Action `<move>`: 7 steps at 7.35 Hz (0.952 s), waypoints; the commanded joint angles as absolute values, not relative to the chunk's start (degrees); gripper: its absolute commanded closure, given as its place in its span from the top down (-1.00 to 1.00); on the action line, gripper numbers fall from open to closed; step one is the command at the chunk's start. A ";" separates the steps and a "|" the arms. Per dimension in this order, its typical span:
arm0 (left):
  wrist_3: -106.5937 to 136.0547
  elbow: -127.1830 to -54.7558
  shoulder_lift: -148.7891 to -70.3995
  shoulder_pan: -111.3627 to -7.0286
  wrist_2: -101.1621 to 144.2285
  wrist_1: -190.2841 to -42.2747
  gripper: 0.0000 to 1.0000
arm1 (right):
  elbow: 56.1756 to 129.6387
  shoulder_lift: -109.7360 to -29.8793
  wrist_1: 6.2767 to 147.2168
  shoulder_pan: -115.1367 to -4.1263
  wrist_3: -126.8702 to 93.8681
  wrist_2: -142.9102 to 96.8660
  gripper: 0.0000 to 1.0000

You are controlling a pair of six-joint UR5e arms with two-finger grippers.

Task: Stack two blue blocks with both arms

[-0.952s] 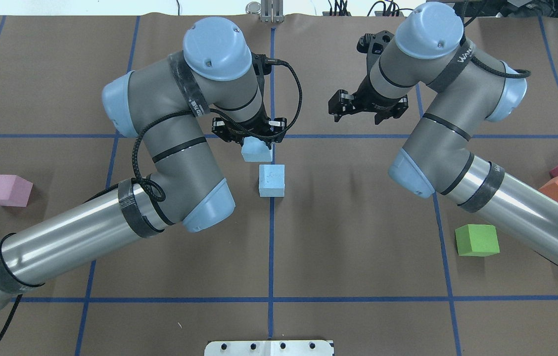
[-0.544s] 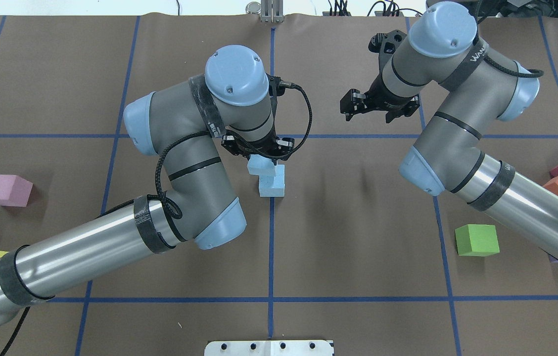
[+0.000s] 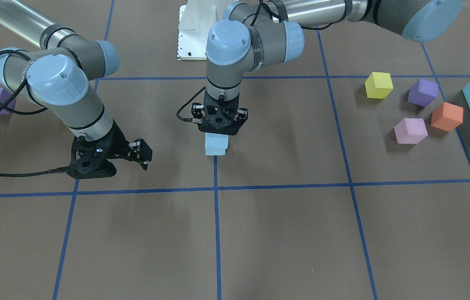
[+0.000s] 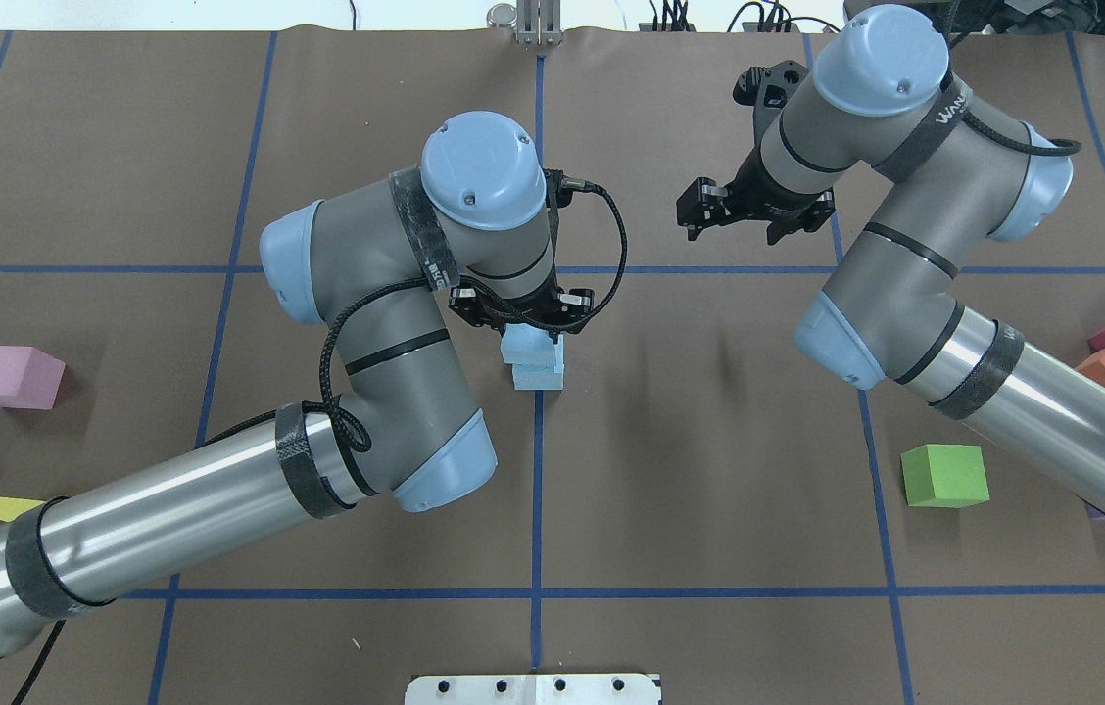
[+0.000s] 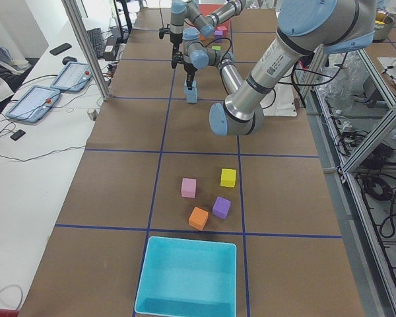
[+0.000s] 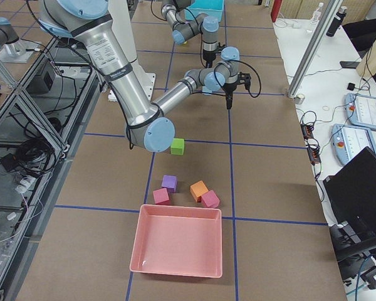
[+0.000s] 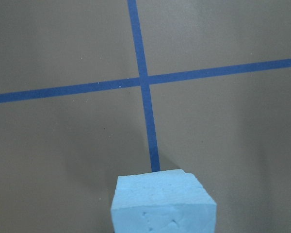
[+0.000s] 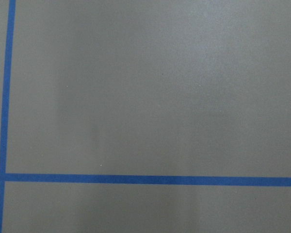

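Overhead exterior, left pincer (image 4: 531, 330) clamping upper blue block (image 4: 520, 347), lower blue block (image 4: 541, 377) part-hidden, right pincer (image 4: 737, 230) apart

My left fingers (image 4: 553, 330) grip one pale blue foam cube (image 4: 521, 344), level, slightly offset above its twin (image 4: 539, 375), which sits flat on the bench (image 4: 709, 470).

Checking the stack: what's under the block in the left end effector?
The other blue block, on the table. The left end effector covers whether the held block touches it.
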State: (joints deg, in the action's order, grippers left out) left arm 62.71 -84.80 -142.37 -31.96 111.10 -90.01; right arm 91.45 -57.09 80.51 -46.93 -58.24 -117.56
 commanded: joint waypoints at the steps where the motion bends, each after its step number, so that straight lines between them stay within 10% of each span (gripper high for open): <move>1: 63.98 -84.81 -142.64 -31.82 111.09 -90.09 0.04 | 91.49 -57.13 80.51 -46.93 -58.27 -117.51 1.00; 3: 64.25 -84.81 -142.56 -31.90 111.09 -91.66 0.35 | 91.41 -57.13 80.51 -46.85 -58.27 -117.34 1.00; 4: 63.99 -84.81 -142.38 -31.90 110.83 -92.28 0.93 | 91.41 -57.13 80.51 -46.76 -58.27 -117.16 1.00; 7: 64.16 -85.08 -142.21 -31.99 110.83 -92.02 0.96 | 91.41 -56.78 80.16 -46.67 -58.27 -116.72 1.00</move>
